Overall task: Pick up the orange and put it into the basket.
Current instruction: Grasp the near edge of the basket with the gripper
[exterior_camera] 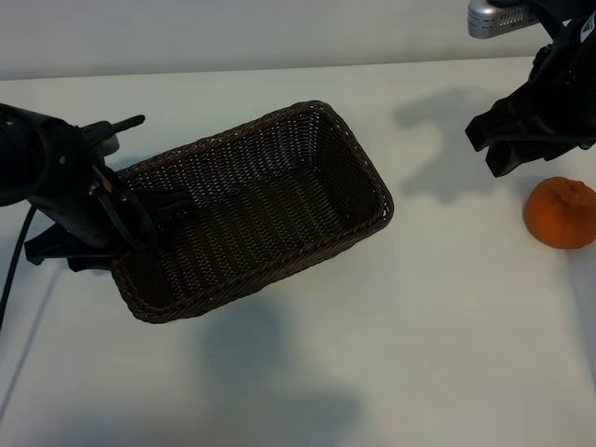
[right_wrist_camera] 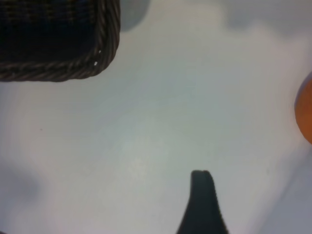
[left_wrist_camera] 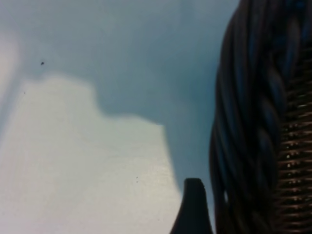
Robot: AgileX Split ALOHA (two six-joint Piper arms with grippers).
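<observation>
The orange (exterior_camera: 560, 212) lies on the white table at the far right, and its edge shows in the right wrist view as the orange (right_wrist_camera: 306, 114). The dark-brown wicker basket (exterior_camera: 358, 158) stands left of centre and holds nothing. My right gripper (exterior_camera: 495, 147) hovers open just above and left of the orange, with nothing between its fingers (right_wrist_camera: 202, 200). My left gripper (exterior_camera: 144, 228) is open at the basket's left end. One finger reaches inside the basket. The other finger (left_wrist_camera: 194, 204) is outside, a little apart from the braided rim (left_wrist_camera: 253, 122).
The white table (exterior_camera: 438, 326) is bare between the basket and the orange and along the front. A grey metal part (exterior_camera: 494, 14) of the rig sits at the top right, above the right arm.
</observation>
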